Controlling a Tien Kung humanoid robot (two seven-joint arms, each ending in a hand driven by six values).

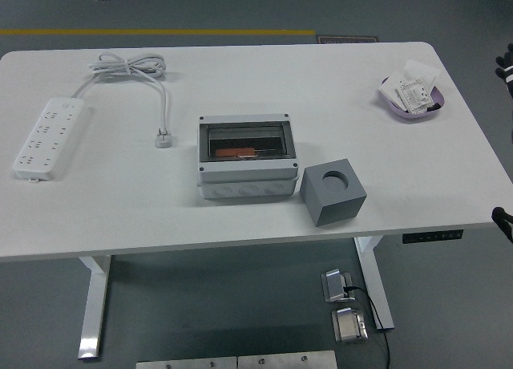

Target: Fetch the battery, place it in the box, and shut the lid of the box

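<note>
The grey box (244,156) sits at the middle of the white table (120,208). Its smoky see-through lid (244,141) lies flat over the opening. Through the lid an orange battery (234,152) shows inside, towards the left. Only a black sliver of my right hand (506,64) shows at the picture's right edge, far from the box and beyond the table's right end. Another dark bit of that arm (503,218) pokes in lower down on the same edge. My left arm is out of sight.
A grey cube with a round hole (333,191) stands just right of the box. A purple dish with white packets (412,96) is at the far right. A white power strip (48,136) with its coiled cable (132,66) lies at the left.
</note>
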